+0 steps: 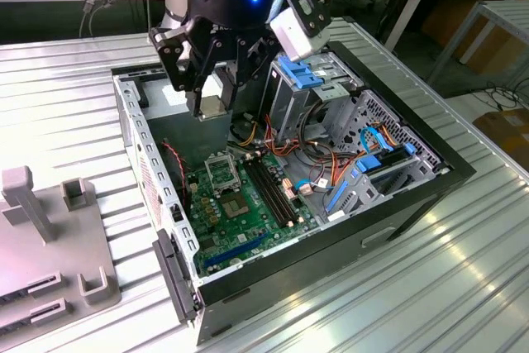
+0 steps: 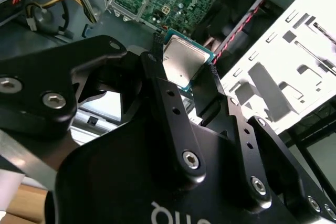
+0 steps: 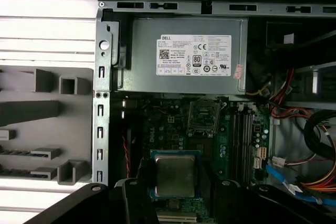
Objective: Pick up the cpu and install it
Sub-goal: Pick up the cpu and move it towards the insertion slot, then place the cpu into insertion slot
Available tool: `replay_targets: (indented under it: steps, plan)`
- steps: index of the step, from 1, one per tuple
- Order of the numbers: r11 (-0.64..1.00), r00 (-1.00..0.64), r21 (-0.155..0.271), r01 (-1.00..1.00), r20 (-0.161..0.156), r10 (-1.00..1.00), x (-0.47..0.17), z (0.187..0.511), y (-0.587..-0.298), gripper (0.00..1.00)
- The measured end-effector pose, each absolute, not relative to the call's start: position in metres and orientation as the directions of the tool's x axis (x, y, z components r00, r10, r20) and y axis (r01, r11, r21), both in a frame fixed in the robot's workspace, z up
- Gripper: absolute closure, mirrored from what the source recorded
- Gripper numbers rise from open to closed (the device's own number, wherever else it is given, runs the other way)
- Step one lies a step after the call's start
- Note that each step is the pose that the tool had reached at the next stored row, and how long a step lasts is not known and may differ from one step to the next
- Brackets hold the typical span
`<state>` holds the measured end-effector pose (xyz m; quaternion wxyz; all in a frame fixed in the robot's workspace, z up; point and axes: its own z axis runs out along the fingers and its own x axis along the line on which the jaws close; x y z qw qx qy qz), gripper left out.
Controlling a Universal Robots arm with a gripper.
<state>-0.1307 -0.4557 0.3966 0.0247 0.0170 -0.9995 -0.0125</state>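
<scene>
Cpu (image 2: 184,60): pinched by two opposite edges in the hand (image 1: 213,103), upper middle of the exterior view, held above the open computer case (image 1: 136,142). Judged light, stiff and thin, with a slick metal lid and a fragile underside, so an edge hold suits it. Case holds the green motherboard (image 3: 173,129), power supply (image 3: 189,56) and cables. Socket (image 3: 203,116) looks unfilled.
</scene>
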Motion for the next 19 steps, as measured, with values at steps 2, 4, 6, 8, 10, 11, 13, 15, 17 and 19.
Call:
replay_targets:
  steps: [2, 4, 6, 8, 10, 11, 13, 15, 17, 19]
  plan:
    - [0.999, -0.998, 0.026, -0.033, 0.049, -0.035, -0.127, 0.396, -0.456, 0.53]
    - [0.999, -0.998, 0.026, -0.033, 0.049, -0.035, -0.124, 0.396, -0.456, 0.53]
    - [0.999, -0.998, 0.026, -0.033, 0.049, -0.035, -0.12, 0.396, -0.456, 0.53]
    - [0.999, -0.998, 0.026, -0.033, 0.049, -0.035, -0.116, 0.396, -0.456, 0.53]
    - [0.999, -0.998, 0.026, -0.033, 0.049, -0.034, -0.115, 0.396, -0.456, 0.53]
    - [0.999, -0.998, 0.026, -0.033, 0.049, -0.034, -0.115, 0.396, -0.456, 0.53]
    - [0.999, -0.998, 0.026, -0.033, 0.049, -0.035, -0.111, 0.396, -0.456, 0.53]
    - [0.999, -0.998, 0.026, -0.033, 0.049, -0.035, -0.111, 0.396, -0.456, 0.53]
    - [0.999, -0.998, 0.026, -0.033, 0.049, -0.035, -0.111, 0.396, -0.456, 0.53]
    - [0.999, -0.998, 0.026, -0.033, 0.049, -0.035, -0.11, 0.396, -0.456, 0.53]
